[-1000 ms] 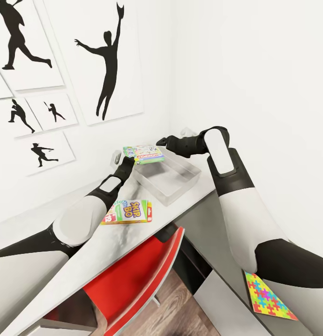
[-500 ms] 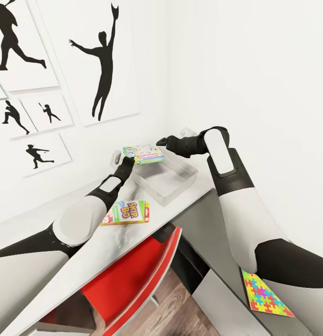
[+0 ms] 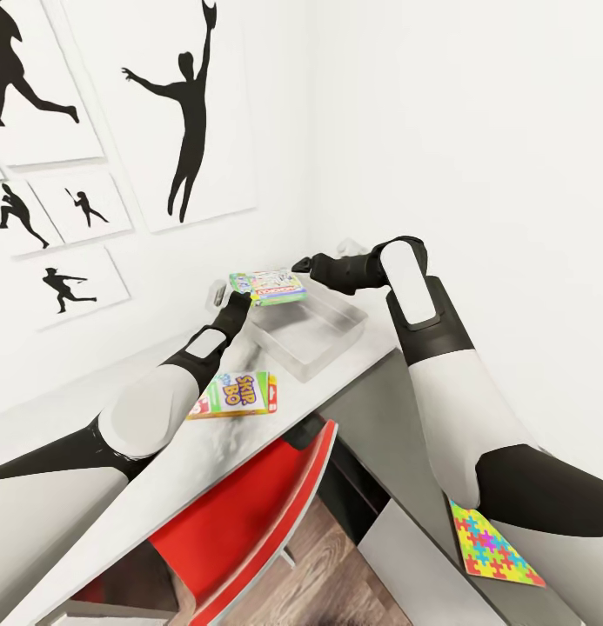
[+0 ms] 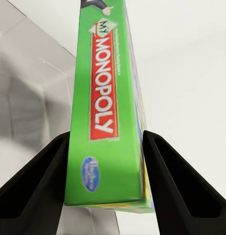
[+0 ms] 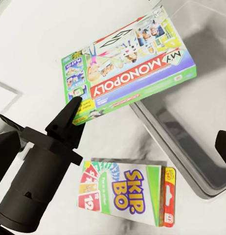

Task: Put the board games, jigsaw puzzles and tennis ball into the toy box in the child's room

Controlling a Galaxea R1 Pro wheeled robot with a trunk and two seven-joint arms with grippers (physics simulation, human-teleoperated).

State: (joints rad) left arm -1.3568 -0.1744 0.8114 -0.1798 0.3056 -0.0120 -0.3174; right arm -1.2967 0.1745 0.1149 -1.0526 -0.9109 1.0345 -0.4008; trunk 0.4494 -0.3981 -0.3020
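At the bottom right of the head view, nearest the camera, a multicolour jigsaw puzzle (image 3: 494, 545) lies flat on the darker section of the bench (image 3: 414, 565), partly hidden by the robot's right arm. A red chair (image 3: 249, 522) stands tucked under the bench edge at lower centre. Further up, on the pale bench top, a Skip-Bo game box (image 3: 240, 393) lies flat beside the left forearm, not yet stowed.

Beyond it, near the centre of the frame, the left claw (image 3: 234, 302) is closed on one edge of a green My Monopoly game box (image 3: 268, 287), its two black fingers (image 4: 39, 186) pressed to the box's top and bottom faces. The box hangs in the air above the far left rim of the pale grey toy box (image 3: 314, 335), which looks empty as far as can be seen. The right claw (image 3: 301, 263) hovers beside the Monopoly box's far end; it is open.

So no toy appears stowed yet. Black silhouette sports pictures (image 3: 188, 113) fill the wall at upper left.
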